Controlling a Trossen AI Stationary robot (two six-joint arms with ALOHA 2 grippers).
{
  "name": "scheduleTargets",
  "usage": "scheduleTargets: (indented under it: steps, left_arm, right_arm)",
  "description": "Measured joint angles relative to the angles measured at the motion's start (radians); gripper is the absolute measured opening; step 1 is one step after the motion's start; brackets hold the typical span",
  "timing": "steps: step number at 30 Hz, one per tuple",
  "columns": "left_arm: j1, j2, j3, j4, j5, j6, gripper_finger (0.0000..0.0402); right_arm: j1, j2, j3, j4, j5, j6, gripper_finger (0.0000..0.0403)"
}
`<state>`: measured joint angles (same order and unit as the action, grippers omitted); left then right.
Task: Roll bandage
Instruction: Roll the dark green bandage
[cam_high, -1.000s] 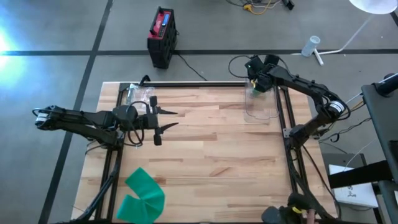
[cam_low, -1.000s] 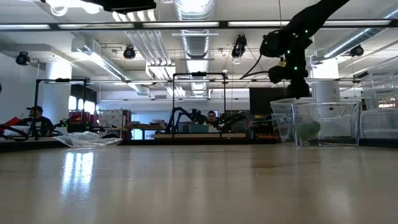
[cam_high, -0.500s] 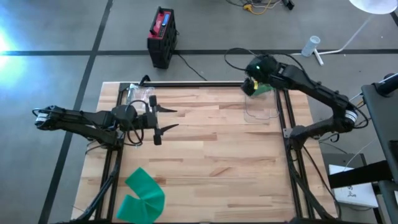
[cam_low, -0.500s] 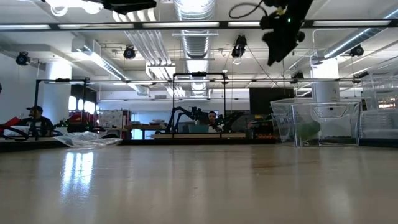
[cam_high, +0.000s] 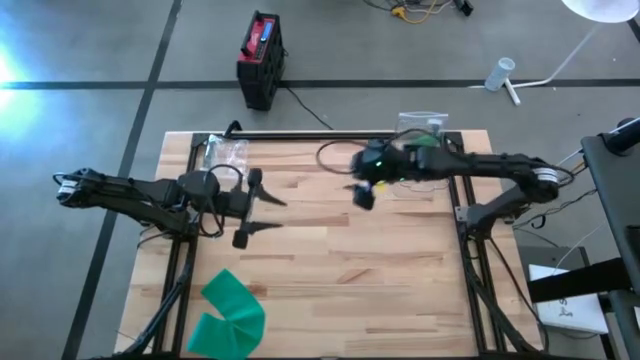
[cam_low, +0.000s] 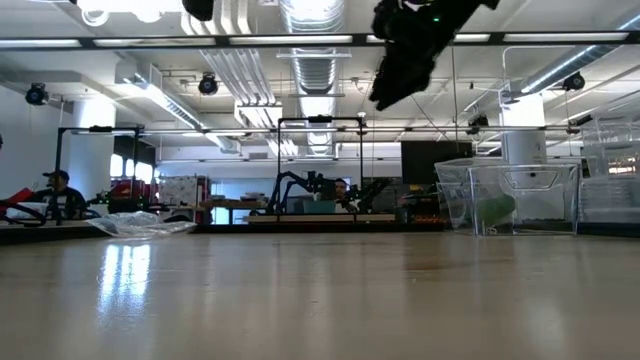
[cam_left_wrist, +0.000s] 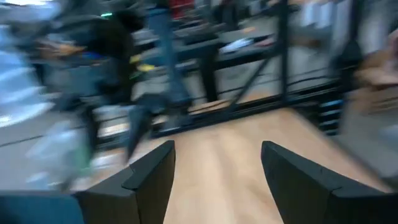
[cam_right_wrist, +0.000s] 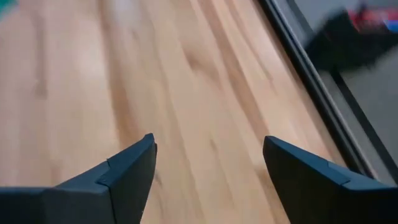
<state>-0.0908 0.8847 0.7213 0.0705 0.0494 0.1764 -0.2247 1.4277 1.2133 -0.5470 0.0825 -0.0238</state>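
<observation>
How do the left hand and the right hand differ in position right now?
The left hand sits near the table's left side, close to the crumpled plastic bag; the right hand is near the middle, beside the clear container. Neither is over the green bandage. Both are open and empty.

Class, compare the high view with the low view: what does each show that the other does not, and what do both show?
Only the high view shows the green bandage at the table's near left corner and the left gripper, fingers apart. Only the low view shows people at desks in the room behind. Both show the right gripper raised above the wooden table, the clear container and a crumpled plastic bag.
</observation>
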Motion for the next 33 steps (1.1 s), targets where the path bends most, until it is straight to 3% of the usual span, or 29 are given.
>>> scheduleTargets:
  steps: [3, 9, 14, 21, 29, 33]
  left_arm:
    - [-0.01, 0.004, -0.001, -0.019, 0.061, -0.073, 0.0218]
    - [-0.091, 0.004, -0.009, -0.143, 0.065, -0.311, 0.02]
    - [-0.233, 0.005, -0.033, -0.161, 0.059, -0.493, 0.0184]
    - [-0.363, 0.01, -0.074, -0.225, -0.151, -0.656, 0.0166]
    - [-0.391, 0.01, -0.175, -0.236, -0.174, -0.849, 0.0153]
    - [-0.388, 0.01, -0.182, -0.327, -0.336, -0.842, 0.0152]
  right_arm:
    - [0.041, 0.086, -0.001, 0.212, -0.045, -0.062, 0.0296]
    - [0.101, 0.279, 0.024, 0.653, -0.12, -0.219, 0.0297]
    - [0.125, 0.461, 0.115, 0.819, -0.116, -0.294, 0.0274]
    - [0.146, 0.699, 0.346, 0.789, -0.117, -0.312, 0.0249]
    - [0.184, 0.846, 0.579, 0.447, -0.14, -0.406, 0.0228]
    - [0.185, 0.862, 0.668, 0.243, -0.114, -0.406, 0.022]
